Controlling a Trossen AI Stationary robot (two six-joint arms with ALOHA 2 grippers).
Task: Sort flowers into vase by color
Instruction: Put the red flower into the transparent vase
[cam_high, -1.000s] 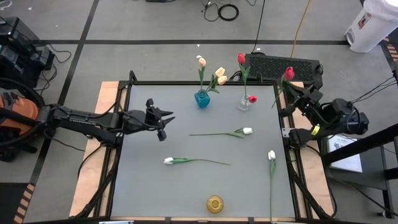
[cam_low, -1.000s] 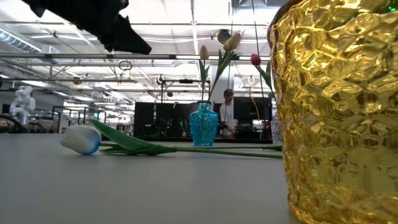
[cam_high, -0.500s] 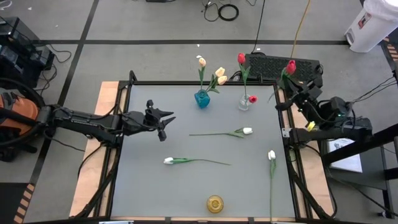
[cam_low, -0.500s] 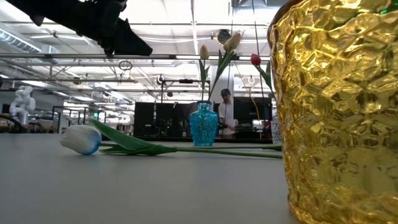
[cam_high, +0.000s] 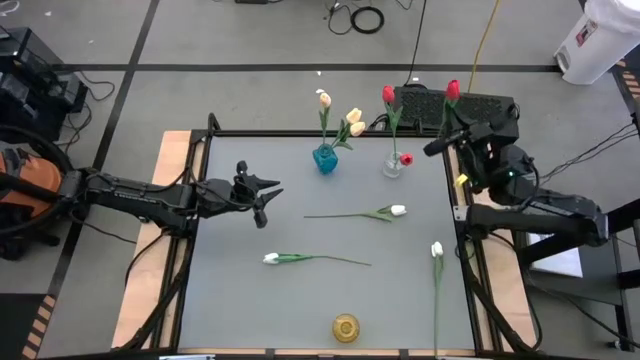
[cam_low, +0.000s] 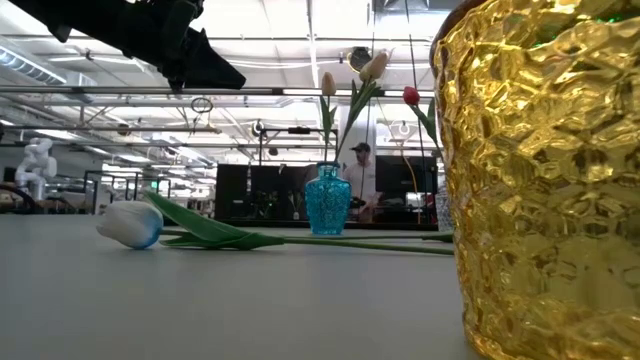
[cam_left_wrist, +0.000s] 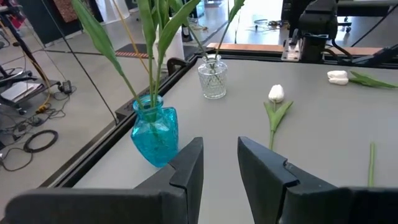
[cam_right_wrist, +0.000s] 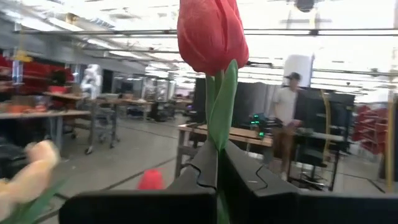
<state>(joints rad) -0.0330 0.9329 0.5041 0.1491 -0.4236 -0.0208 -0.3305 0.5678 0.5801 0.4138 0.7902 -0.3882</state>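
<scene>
The right gripper is clamped on the stem of a red tulip, holding it upright over the table's far right corner, just right of the clear glass vase. In the right wrist view the red bud stands above the closed fingers. The glass vase already holds one tall red tulip, with a second red bud low beside it. Left of it stands the blue vase with cream tulips. Three white tulips lie flat on the grey table, nearer than the vases. A gold vase sits at the near edge. The left gripper hovers with fingers apart and empty, left of the blue vase.
</scene>
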